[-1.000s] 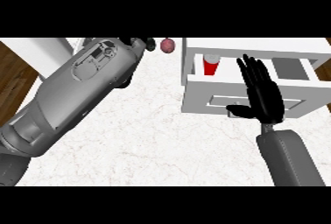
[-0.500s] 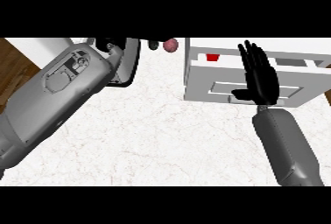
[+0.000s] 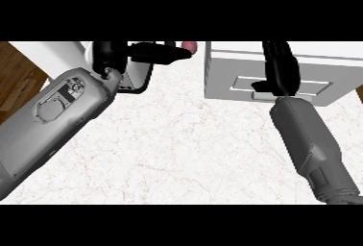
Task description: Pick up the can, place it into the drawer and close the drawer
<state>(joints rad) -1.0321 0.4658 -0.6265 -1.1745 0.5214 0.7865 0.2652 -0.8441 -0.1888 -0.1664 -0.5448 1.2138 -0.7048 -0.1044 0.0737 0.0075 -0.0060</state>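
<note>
The white drawer unit point(image 3: 234, 65) stands at the counter's far right with its drawer pushed in; the front panel point(image 3: 315, 87) sits flush. The red can does not show anywhere now. My right hand point(image 3: 282, 72) lies flat against the drawer front, fingers straight and pointing away from me, open. My left hand point(image 3: 145, 54) is at the far left of the counter, fingers stretched out to the right, holding nothing.
A small pinkish round object point(image 3: 188, 46) lies at the counter's far edge, just beyond my left hand's fingertips. The white marble counter point(image 3: 184, 144) spreads between my forearms. Brown wooden floor point(image 3: 18, 81) shows past its left edge.
The drawer, open with the red can standing inside, has been pushed shut by my right hand, hiding the can. My left hand has swung further into view.
</note>
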